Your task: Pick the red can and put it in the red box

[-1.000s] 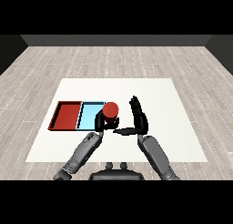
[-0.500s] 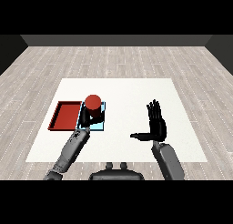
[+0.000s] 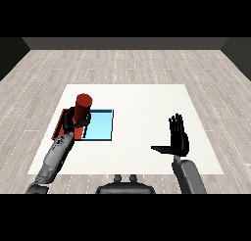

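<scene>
A: So, where is the red can (image 3: pixel 84 105)?
B: Upright in the left hand (image 3: pixel 78 122), fingers curled round its lower half; it hangs over the red tray (image 3: pixel 62 122), beside the light blue tray (image 3: pixel 99 126).
A: How might it handle?
B: Probably rigid, light and smooth; a hold around the middle seems safest.
A: The count?
B: One can; two trays; the right hand (image 3: pixel 178 138) is spread open, holding nothing.

Left hand (image 3: pixel 78 121) holds red can (image 3: pixel 83 106) upright over red tray (image 3: pixel 59 128).
</scene>
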